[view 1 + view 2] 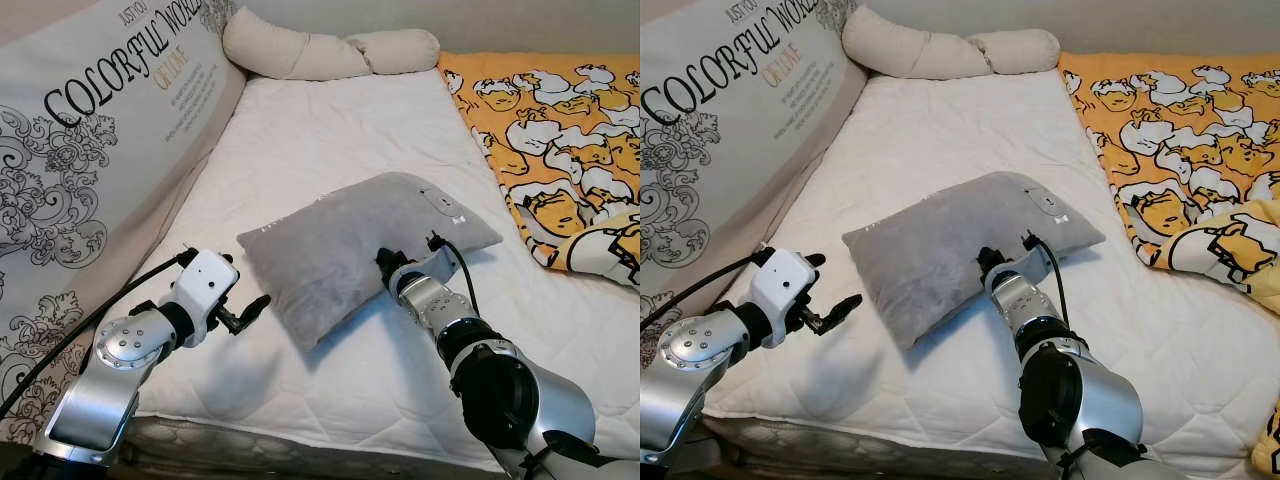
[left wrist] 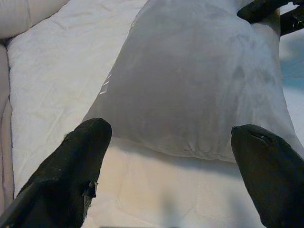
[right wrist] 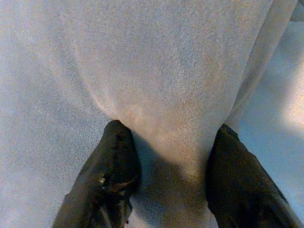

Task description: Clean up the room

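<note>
The soft grey rectangular pillow [image 1: 352, 238] lies mid-bed on the white quilted mattress [image 1: 330, 130]. My right gripper [image 3: 166, 183] pinches a fold of its near edge between both fingers. My left gripper [image 2: 166, 171] hovers spread wide beside its left end, apart from it.

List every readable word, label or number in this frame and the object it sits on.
"COLORFUL WORLD": black capitals on the large printed cushion.
"OF LOVE": gold letters just below; reading uncertain.
Small lines above and below these: too small to read.
Label patch on the grey pillow: unreadable.
</note>
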Available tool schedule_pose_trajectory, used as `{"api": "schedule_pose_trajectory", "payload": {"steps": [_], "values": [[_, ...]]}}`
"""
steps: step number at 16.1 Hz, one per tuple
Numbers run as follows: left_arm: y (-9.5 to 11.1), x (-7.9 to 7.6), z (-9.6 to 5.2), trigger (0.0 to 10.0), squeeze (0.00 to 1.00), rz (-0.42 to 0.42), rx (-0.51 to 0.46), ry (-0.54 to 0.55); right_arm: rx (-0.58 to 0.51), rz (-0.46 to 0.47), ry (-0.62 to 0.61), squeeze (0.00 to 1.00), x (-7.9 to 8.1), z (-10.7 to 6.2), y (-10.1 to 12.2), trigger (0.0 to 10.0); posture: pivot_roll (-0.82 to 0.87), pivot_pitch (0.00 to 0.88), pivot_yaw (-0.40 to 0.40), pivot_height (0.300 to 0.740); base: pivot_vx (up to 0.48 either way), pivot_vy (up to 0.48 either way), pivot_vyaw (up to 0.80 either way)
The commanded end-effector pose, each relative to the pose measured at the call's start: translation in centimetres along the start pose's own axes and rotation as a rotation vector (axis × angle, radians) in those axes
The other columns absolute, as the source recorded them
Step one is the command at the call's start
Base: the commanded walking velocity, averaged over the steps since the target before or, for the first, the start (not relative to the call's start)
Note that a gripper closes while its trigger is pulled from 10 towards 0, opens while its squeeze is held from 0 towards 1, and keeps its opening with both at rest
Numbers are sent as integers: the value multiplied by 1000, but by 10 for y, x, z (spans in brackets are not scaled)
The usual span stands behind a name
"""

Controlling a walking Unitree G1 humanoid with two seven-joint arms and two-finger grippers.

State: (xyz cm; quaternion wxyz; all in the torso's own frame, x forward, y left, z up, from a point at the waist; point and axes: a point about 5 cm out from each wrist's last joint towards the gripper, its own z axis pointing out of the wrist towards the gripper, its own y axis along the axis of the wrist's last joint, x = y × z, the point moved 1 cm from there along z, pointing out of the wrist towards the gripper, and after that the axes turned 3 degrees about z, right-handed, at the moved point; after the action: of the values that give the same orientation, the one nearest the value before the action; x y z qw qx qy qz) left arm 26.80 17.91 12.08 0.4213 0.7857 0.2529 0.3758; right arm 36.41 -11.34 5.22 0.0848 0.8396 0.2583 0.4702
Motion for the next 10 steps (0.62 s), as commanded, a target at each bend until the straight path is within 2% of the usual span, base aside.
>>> {"api": "schedule_pose_trajectory", "payload": {"steps": [1,6,7,9,10], "values": [[2,5,-3,10000,0,-1,-4,21,6,-13,-10,0,2,0,-2,0,135,0,84,740,0,0,0],[5,4,5,10000,0,-16,-16,18,-12,-24,-16,0,-2,0,0,0,105,0,101,740,0,0,0],[6,5,7,10000,0,-21,-22,20,-9,-48,-18,0,-2,0,0,0,104,0,100,740,0,0,0],[6,7,8,10000,0,-33,-28,39,-3,-99,10,0,8,0,0,0,98,0,93,740,0,0,0],[5,8,8,10000,0,-40,-26,50,-14,-95,30,0,16,0,4,0,93,0,88,740,0,0,0]]}}
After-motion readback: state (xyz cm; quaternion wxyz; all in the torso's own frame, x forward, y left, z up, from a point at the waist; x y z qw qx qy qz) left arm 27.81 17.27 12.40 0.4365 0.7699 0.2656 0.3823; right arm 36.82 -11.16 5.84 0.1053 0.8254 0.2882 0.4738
